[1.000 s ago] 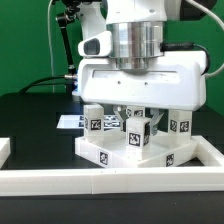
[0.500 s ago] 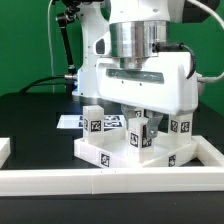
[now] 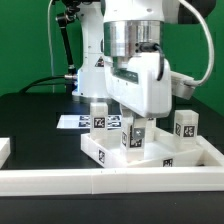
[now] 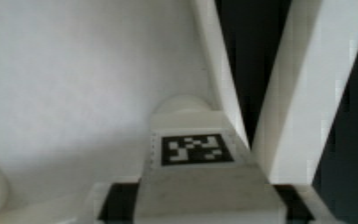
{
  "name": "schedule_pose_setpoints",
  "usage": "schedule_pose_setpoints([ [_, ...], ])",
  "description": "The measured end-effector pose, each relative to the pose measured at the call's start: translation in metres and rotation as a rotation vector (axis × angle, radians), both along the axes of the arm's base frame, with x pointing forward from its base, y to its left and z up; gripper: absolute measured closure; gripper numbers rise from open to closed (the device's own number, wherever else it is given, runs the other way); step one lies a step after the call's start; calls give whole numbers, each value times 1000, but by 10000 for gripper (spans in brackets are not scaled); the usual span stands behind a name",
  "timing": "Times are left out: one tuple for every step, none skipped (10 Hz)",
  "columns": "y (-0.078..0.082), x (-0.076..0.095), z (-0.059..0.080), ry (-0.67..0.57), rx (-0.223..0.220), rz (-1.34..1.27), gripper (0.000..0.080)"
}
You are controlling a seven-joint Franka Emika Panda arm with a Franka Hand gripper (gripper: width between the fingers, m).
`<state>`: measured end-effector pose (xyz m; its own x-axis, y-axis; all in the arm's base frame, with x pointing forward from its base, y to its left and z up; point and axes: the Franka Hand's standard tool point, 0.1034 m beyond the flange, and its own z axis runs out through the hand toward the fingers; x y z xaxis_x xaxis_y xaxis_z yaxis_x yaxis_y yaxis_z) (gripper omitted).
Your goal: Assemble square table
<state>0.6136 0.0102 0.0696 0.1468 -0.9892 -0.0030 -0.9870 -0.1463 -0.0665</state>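
Note:
The square table's white slab (image 3: pixel 160 158) lies flat inside the rails. Four short tagged legs stand upright on it. My gripper (image 3: pixel 135 126) comes down from above and is shut on the middle leg (image 3: pixel 135 140) near the slab's front. Two more legs stand at the exterior view's left (image 3: pixel 100 117) and right (image 3: pixel 186 125). In the wrist view the held leg (image 4: pixel 197 150) shows its tag, with my gripper (image 4: pixel 206 203) clamped on it and a dark pad (image 4: pixel 130 200) pressed on each side. The slab's flat white face (image 4: pixel 69 80) lies beyond it.
A long white rail (image 3: pixel 100 181) runs along the front and another (image 3: pixel 216 150) along the exterior view's right; a short white piece (image 3: pixel 4 150) sits at the left edge. The marker board (image 3: pixel 72 122) lies on the black table behind the slab. Cables hang behind the arm.
My hand has turned about its vertical axis while shut on the middle leg. The slab and the other legs have shifted slightly toward the exterior view's right.

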Motion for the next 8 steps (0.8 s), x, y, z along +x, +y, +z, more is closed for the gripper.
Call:
schedule_pose_setpoints([
  [0,0,0,0,0,4,509],
  [0,0,-1,1,0,6,420],
  [0,0,-1,1,0,6,282],
  [1,0,-1,2,0,7,185],
  [1,-1,-1,2,0,7,185],
  [1,-1,-2,2,-1,7,156],
  [1,-1,-2,3,-1,8,156],
  [1,-1,-2,3,-1,8,151],
])
